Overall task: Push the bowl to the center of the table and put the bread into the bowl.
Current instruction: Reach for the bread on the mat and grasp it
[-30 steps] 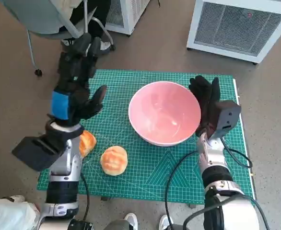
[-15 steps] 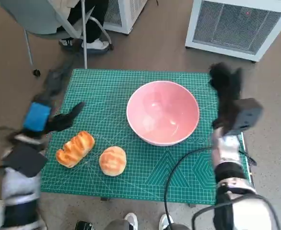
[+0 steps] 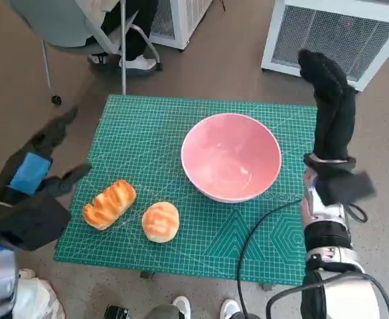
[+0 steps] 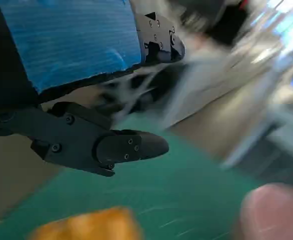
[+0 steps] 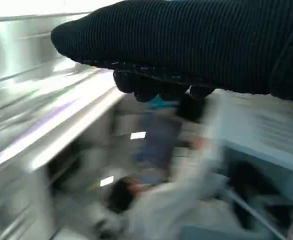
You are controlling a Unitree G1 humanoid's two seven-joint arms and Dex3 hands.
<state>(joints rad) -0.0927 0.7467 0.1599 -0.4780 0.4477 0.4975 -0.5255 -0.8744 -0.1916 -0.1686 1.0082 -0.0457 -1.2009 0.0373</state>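
Sitting empty on the mat [image 3: 148, 143] — bowl [image 3: 231, 156]; both breads [image 3: 109, 204] outside; left hand [image 3: 38, 169] fingers apart, right hand [image 3: 330, 113] unclear.

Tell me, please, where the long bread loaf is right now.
In the head view, the loaf lies on the mat's left side, beside the round bun, left of the bowl.

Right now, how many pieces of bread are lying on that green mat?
2. A long loaf lies near the mat's left edge, and a round bun sits just right of it, near the front edge. Both are outside the pink bowl, which looks empty, so none seems hidden.
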